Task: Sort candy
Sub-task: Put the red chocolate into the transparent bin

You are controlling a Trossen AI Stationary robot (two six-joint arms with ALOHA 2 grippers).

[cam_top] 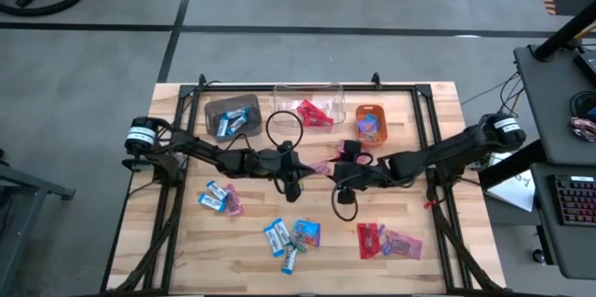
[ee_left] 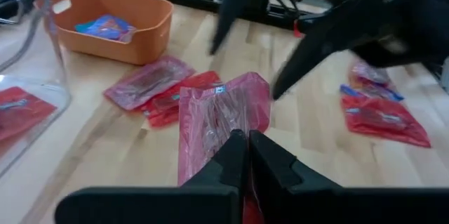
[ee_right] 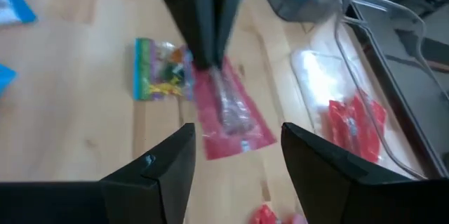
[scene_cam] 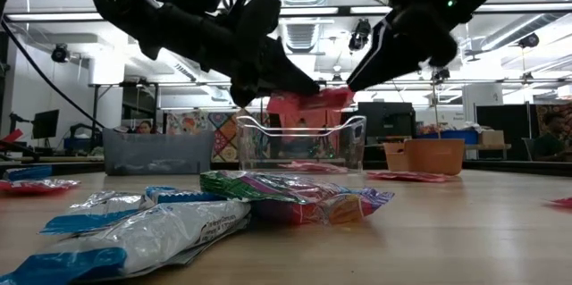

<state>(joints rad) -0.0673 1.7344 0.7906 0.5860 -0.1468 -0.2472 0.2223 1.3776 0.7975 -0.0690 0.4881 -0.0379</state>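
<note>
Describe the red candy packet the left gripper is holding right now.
The red candy packet is a flat, shiny, translucent red wrapper with crimped ends and a long sweet showing inside. The left gripper is shut on one end, so it hangs lifted off the wooden table, mid-table in front of the clear bin. The right gripper is open just beside the packet, not touching it. Only the left fingers touch it.

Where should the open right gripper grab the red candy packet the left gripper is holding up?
Grip the red candy packet's free far end, coming level from the side opposite the left gripper, which pinches the near end. The right gripper faces it, open.
</note>
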